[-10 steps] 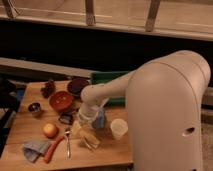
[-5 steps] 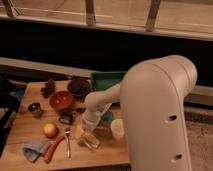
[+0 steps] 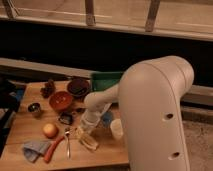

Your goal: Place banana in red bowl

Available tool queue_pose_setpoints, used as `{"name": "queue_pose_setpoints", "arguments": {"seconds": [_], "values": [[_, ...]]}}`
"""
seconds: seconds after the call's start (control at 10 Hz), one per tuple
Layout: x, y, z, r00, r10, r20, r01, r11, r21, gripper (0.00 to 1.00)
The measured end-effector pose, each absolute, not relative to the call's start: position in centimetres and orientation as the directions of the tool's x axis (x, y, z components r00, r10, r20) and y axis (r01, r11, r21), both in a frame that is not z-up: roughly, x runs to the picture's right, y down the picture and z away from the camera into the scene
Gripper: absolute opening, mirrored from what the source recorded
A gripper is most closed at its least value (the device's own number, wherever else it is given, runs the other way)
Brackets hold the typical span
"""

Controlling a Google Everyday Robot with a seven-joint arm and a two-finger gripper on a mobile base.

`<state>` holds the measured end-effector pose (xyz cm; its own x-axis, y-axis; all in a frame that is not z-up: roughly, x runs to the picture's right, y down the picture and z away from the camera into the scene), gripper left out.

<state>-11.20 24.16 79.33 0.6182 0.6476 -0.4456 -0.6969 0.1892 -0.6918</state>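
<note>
The gripper (image 3: 85, 130) hangs low over the table (image 3: 27, 125), to the right of the red bowl (image 3: 61, 100) and nearer the camera; whether it grips anything cannot be told. The banana (image 3: 91, 143) lies just beneath it, apart from the red bowl.

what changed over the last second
The arm's big white shell shifted left, away from the picture's right edge. The gripper came down to the banana; whether it holds it cannot be told. The banana, red bowl, apple and cup have not moved.
</note>
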Motion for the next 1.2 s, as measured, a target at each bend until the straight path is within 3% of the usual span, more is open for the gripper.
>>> {"name": "queue_pose_setpoints", "arguments": {"seconds": [0.4, 0.8, 1.2], "values": [[-11.9, 25.4, 79.8, 0.609, 0.653, -0.45, -0.696, 0.168, -0.698, 0.01], [-11.6, 22.0, 78.8, 0.584, 0.706, -0.401, -0.697, 0.182, -0.694, 0.0], [-11.1, 13.1, 78.6, 0.552, 0.784, -0.284, -0.703, 0.254, -0.664, 0.0]]}}
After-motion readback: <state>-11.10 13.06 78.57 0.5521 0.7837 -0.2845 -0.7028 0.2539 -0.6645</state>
